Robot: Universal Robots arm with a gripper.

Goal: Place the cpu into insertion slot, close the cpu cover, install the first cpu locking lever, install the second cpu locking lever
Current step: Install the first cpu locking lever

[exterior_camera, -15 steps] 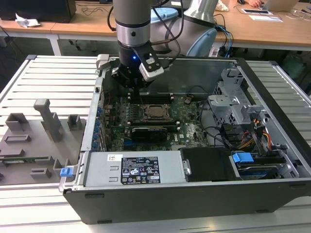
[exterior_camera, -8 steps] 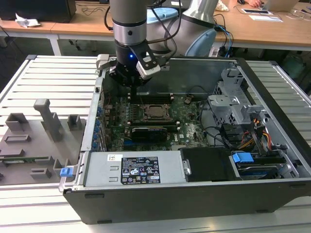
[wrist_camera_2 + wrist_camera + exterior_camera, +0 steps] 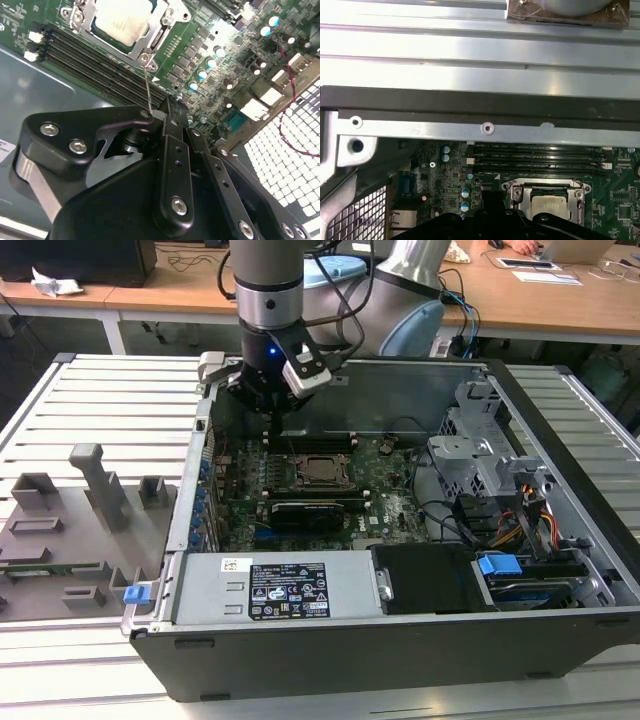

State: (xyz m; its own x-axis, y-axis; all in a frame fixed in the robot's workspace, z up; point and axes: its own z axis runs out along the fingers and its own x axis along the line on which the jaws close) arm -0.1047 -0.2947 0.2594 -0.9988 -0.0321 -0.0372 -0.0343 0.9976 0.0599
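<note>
cpu and socket only partly seen
cpu (image 3: 122, 20) cut by the frame edge in the second wrist view; gripper (image 3: 164, 114) covers part of the insertion slot (image 3: 547, 186) in the first wrist view; cpu cover (image 3: 322, 470) too small to judge in the exterior view.

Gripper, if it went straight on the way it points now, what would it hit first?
Most likely the thin lever that rises from the socket corner to the tip of the gripper. Past that, it would meet the memory slots beside the socket. Depth is hard to judge.

The arm (image 3: 268, 280) hangs vertical, its pincer (image 3: 161, 107) pinched closed.
</note>
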